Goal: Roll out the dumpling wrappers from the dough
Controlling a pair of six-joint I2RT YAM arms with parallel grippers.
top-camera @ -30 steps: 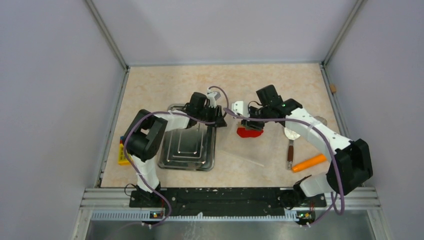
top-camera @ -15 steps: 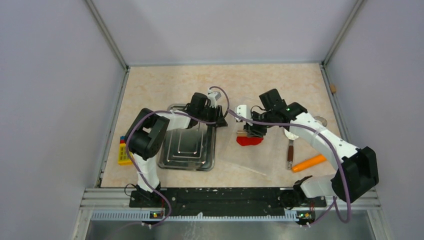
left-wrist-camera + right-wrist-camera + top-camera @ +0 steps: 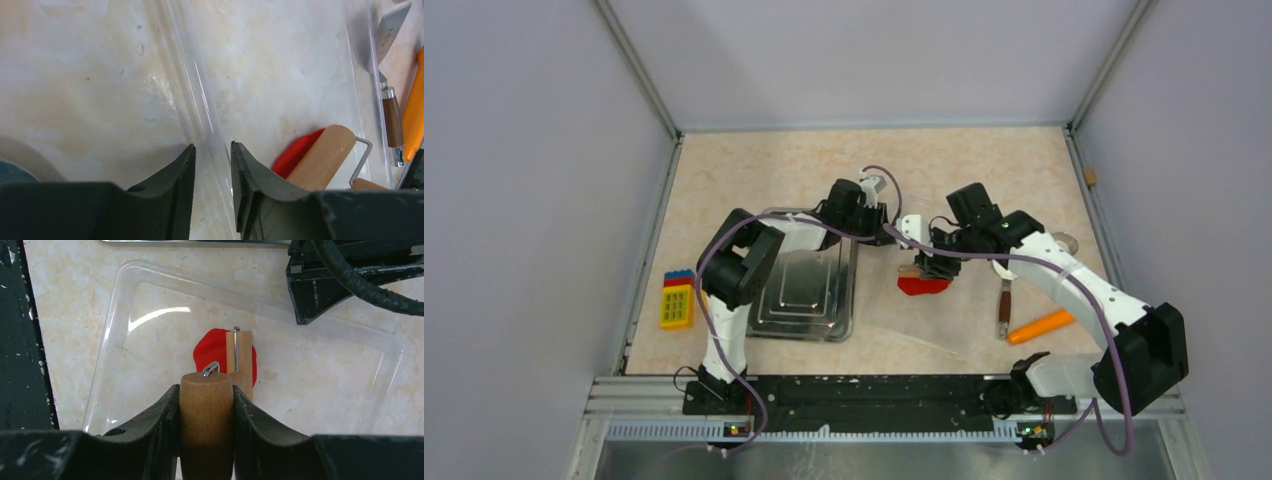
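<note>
The red dough (image 3: pixel 922 286) lies as a flattened lump on a clear plastic sheet (image 3: pixel 944 320). It also shows in the right wrist view (image 3: pixel 212 350) and the left wrist view (image 3: pixel 295 152). My right gripper (image 3: pixel 938 254) (image 3: pixel 205 390) is shut on the wooden handle of a small roller (image 3: pixel 206 425). The roller's drum (image 3: pixel 239 362) (image 3: pixel 322 157) rests on the dough. My left gripper (image 3: pixel 892 232) (image 3: pixel 212 147) stands at the sheet's left rim (image 3: pixel 200 90). Its jaws are a narrow gap apart, one on each side of the rim. No round wrapper is in view.
A metal tray (image 3: pixel 769 325) sits left of the sheet, under the left arm. A wooden-handled spatula (image 3: pixel 1004 295) (image 3: pixel 387 35) and an orange carrot (image 3: pixel 1042 326) (image 3: pixel 414 110) lie right of the sheet. A yellow toy block (image 3: pixel 676 303) lies by the left wall.
My left gripper has moved right, from the tray's far corner to the sheet's rim. My right gripper has drawn the roller a little toward the near side over the dough.
</note>
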